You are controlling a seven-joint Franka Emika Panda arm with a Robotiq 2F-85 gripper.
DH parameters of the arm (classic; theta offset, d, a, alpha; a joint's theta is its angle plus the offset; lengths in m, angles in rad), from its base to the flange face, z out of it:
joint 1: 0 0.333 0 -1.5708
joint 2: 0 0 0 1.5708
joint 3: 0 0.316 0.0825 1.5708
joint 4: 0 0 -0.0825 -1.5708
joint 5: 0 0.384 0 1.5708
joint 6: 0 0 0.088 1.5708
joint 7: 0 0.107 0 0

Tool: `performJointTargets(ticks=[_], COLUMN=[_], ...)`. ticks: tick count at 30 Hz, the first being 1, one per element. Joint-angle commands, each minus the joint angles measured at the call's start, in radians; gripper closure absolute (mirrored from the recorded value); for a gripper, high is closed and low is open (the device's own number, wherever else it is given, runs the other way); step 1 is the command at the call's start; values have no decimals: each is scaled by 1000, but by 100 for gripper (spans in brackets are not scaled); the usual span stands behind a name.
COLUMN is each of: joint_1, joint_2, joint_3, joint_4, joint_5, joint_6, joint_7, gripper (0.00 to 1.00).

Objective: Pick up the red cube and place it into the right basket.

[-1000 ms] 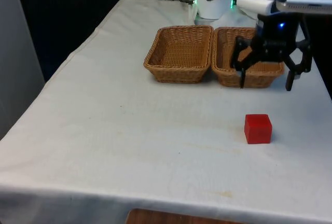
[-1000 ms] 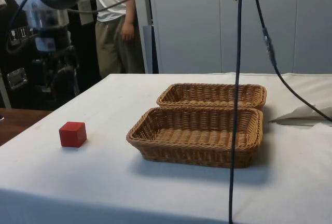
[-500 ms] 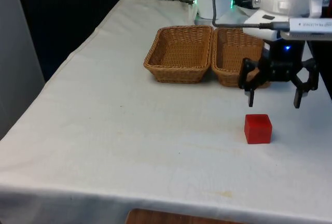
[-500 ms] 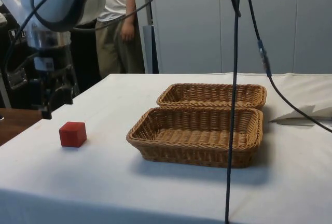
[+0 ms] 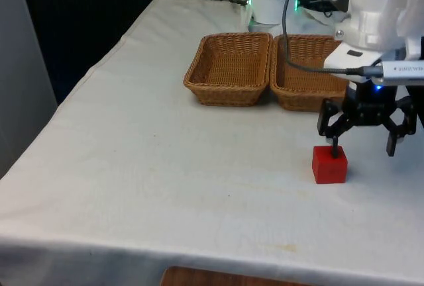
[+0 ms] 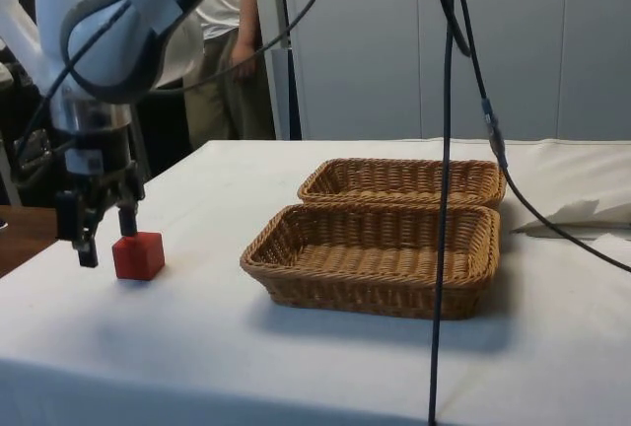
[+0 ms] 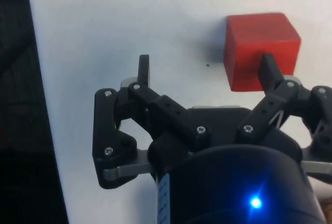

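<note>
A black end effector (image 5: pixel 364 145), fingers spread apart, is hovering off-centre over a red cube (image 5: pixel 329 164) sitting on the white tabletop (image 5: pixel 165 167) at five o'clock from the right wicker basket (image 5: pixel 305 74); it looks light, rigid, best pinched across opposite flat faces.

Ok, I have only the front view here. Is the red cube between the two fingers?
Observer: No. In the wrist view the red cube lies off to one side of the open gripper; one finger is over it.
Operator: Does that finger press on the cube?
Observer: In the side view its tip is level with the cube's top; contact I cannot tell.
Operator: Anybody near?
Observer: A person stands beyond the table.
</note>
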Motion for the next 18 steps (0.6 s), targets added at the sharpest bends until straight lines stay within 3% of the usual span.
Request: performJointTargets(ticks=[1,5,6,7,8,18], joint_1=[-9,-17,-5,-21,-23,-25], joint_2=[6,6,8,3,-2,-31], joint_3=[11,8,-1,5,3,-4], joint_4=[2,0,0,-2,-3,9], joint_5=[10,10,1,14,17,29], joint_6=[10,8,9,7,4,-41], joint_7=[-15,-33,-18,-41,-46,-56], gripper=[0,0,0,0,0,0])
